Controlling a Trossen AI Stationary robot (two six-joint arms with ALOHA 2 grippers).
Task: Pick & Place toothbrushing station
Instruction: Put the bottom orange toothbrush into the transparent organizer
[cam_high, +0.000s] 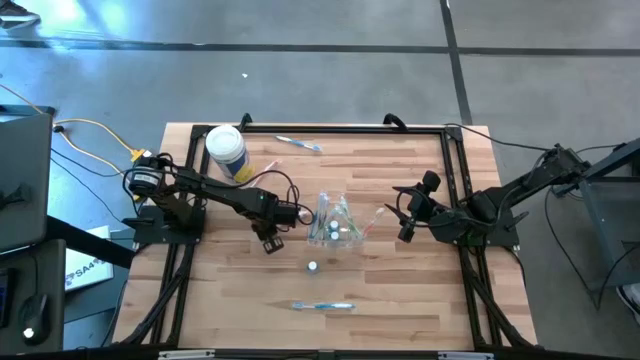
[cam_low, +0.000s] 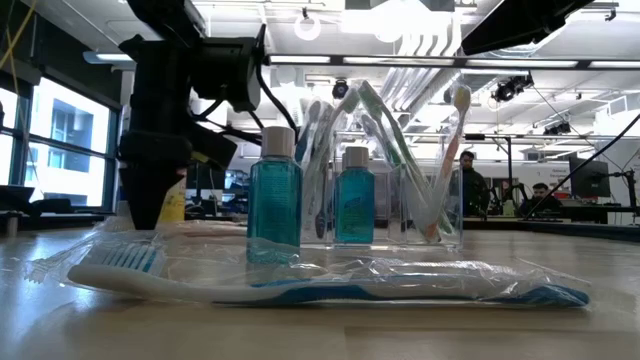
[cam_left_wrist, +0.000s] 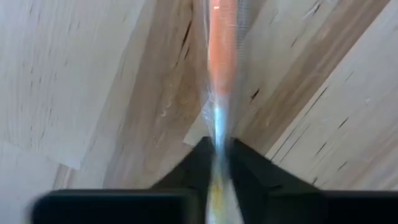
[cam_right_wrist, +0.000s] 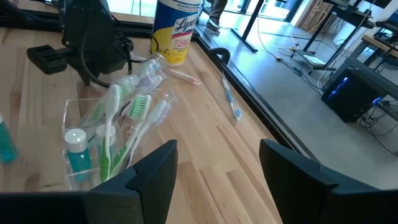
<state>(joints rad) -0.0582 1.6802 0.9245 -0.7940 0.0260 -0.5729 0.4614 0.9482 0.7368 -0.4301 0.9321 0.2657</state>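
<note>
My left gripper (cam_high: 270, 243) points down at the table left of the clear cup (cam_high: 335, 222) and is shut on an orange-handled toothbrush (cam_left_wrist: 221, 56) in a clear wrapper. The cup holds several green and white toothbrushes (cam_right_wrist: 127, 127) leaning on its rim and two teal white-capped bottles (cam_low: 353, 195). A third teal bottle (cam_high: 313, 266) stands on the wood nearer the front. A wrapped blue toothbrush (cam_high: 322, 306) lies flat near the front edge. My right gripper (cam_high: 405, 215) hovers open to the right of the cup, holding nothing. My left gripper pinches the wrapped toothbrush between its two fingers (cam_left_wrist: 200, 163), on the pale stretch (cam_left_wrist: 219, 127) just past the orange part of the handle. The fingers come from above, pointing down, across the handle. The toothbrush runs level along the wood; whether it still rests there I cannot tell.
A white-lidded canister with a yellow label (cam_high: 226, 152) stands at the far left. A pink toothbrush (cam_right_wrist: 183, 76) lies beside it and a blue one (cam_high: 298, 144) lies by the far rail. Black rails border the table. Bare wood lies to the front left and right.
</note>
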